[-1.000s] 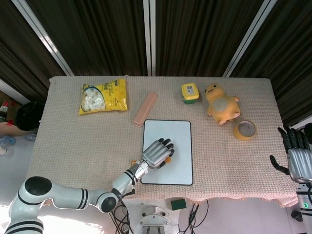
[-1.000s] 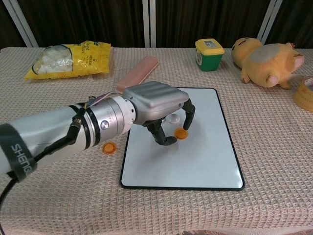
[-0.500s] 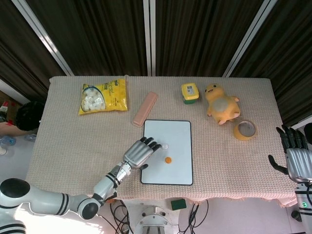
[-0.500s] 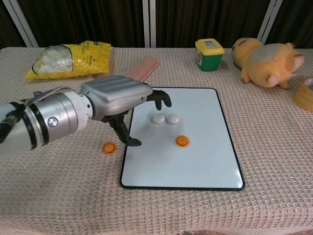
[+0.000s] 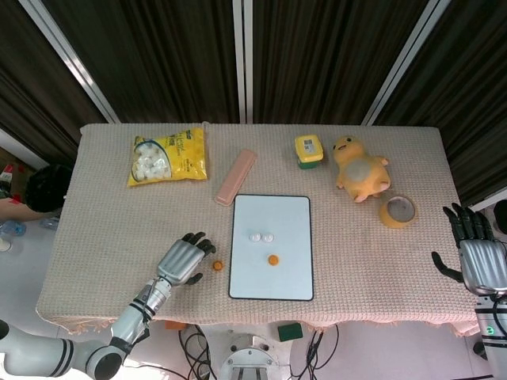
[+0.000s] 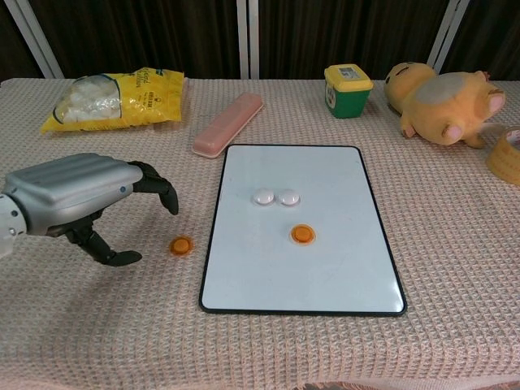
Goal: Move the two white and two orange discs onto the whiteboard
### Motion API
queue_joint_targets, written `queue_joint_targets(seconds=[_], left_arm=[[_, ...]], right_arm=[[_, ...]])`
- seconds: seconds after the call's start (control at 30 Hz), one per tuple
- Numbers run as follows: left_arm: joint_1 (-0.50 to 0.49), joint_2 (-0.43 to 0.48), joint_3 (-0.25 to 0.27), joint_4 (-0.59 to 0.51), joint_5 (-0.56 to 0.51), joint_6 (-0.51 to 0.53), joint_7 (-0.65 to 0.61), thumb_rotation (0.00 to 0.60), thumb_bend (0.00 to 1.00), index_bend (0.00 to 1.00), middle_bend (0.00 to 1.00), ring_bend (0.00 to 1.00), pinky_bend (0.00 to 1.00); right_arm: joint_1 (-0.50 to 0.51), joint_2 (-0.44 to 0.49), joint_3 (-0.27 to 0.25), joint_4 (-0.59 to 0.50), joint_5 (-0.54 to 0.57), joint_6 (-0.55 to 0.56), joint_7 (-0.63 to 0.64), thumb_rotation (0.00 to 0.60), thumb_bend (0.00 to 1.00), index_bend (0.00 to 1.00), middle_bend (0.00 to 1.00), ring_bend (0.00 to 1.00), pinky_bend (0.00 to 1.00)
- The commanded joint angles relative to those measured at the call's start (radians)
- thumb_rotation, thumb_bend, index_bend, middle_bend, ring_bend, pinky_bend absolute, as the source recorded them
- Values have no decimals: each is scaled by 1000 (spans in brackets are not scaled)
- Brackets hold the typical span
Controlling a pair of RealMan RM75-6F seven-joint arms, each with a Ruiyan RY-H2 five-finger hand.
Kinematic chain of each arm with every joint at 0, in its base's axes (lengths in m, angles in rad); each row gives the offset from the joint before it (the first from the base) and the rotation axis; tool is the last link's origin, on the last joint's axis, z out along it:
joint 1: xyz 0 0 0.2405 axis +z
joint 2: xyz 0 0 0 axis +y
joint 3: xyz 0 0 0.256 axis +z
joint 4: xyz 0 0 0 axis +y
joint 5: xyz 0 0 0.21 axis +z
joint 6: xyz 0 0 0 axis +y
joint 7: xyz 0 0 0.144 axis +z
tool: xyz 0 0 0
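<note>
a yellow snack bag [image 6: 114, 97] is seen at the far left of the table [image 6: 455, 268], near the back edge. in front of it the left hand [image 6: 77, 199] is held above the cloth with fingers apart and curved downward, nothing gripped in them. just to its right, an orange disc on the cloth [image 6: 180, 244] lies close beside the left border of the whiteboard [image 6: 325, 276], off the board and untouched by the hand. a pink case [image 6: 228, 123] is laid slanting behind the board's upper left corner. on the whiteboard, two white discs [image 6: 275, 197] are placed side by side and touching or nearly so, and an orange disc on the board [image 6: 302, 234] is set just in front of them, slightly to the right. behind the board a green-and-yellow tub [image 6: 348, 90] is stood upright, with a yellow plush toy [image 6: 443, 93] lying to its right. a roll of tape [image 6: 506, 154] is seen flat near the right edge. at the far right, in the head view, the right hand [image 5: 473, 253] is held off the table's edge, fingers spread and empty.
</note>
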Motion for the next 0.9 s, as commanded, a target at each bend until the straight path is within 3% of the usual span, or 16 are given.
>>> queue_joint_targets(seconds=[0.03,0.27,0.9], left_arm=[[22,-70,-2,113,80,3,-54,600,244,353,310,167,233],[21,-88,-24,147,77,-65,-102,600,250,380,317,172,232],[24,-98,-65,159,83,-121,-101,600,296,425,317,172,233]], right_arm=[[-2,3,0,-3,3,1,-4,597,317,0,0,0,0],[1,4,3,-4,17,-10,-4,595,317,0,0,0,0],[5,-4,1,7,25,-22,-2,595,317,0,0,0,0]])
